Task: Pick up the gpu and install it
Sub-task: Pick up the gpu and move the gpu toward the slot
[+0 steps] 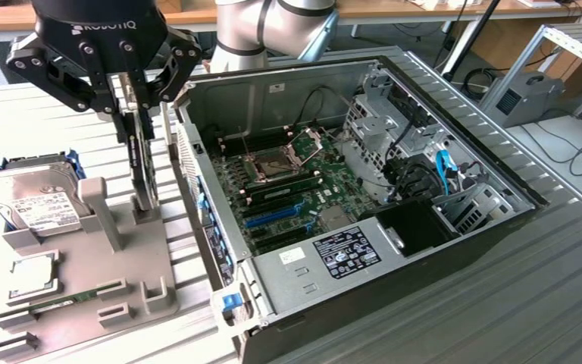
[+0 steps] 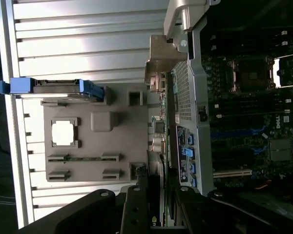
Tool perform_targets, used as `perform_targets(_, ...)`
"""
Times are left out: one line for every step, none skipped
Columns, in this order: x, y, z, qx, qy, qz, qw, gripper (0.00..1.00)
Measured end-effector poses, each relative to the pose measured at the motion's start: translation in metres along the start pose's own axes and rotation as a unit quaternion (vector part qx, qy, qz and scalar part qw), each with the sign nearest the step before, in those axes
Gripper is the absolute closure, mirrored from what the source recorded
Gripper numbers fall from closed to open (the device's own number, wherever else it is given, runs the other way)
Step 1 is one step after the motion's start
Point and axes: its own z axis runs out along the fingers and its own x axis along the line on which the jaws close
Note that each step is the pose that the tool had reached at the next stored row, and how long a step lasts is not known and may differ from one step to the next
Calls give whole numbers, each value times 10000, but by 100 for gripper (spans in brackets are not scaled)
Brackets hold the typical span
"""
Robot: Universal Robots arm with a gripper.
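The gpu (image 1: 145, 163) hangs edge-on and upright, a thin card with a silver end bracket, just above the far end of the grey parts holder (image 1: 99, 258). My gripper (image 1: 132, 102) is shut on its upper edge. I cannot tell whether its lower end still touches the holder. In the wrist view the gpu (image 2: 158, 126) runs out from between the black fingers (image 2: 136, 204), between the holder (image 2: 112, 146) and the computer case's wall (image 2: 185, 97). The open case (image 1: 372, 250) lies to the exterior view's right, its motherboard (image 1: 291, 182) exposed.
On the holder lie a silver hard drive (image 1: 33, 201) in a blue carrier, a CPU (image 1: 33, 277) and a RAM stick (image 1: 64, 303). Blue and black slots (image 1: 276, 216) sit on the motherboard. Cables and a drive cage (image 1: 412, 159) fill the case's far side.
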Motion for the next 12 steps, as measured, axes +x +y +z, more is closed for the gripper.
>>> perform_targets(-7,1,0,0,0,0,10000,74)
perform_targets(-19,1,1,0,0,0,10000,74)
perform_targets(-29,2,1,0,0,0,10000,74)
perform_targets(-36,3,1,0,0,0,10000,74)
perform_targets(-47,4,1,0,0,0,10000,74)
perform_targets(-54,4,2,0,0,0,10000,74)
perform_targets(-62,5,2,0,0,0,10000,74)
perform_targets(-69,5,2,0,0,0,10000,74)
perform_targets(-76,6,2,0,0,0,10000,74)
perform_targets(-83,6,2,0,0,0,10000,74)
perform_targets(-91,7,2,0,0,0,10000,74)
perform_targets(-98,7,3,0,0,0,10000,74)
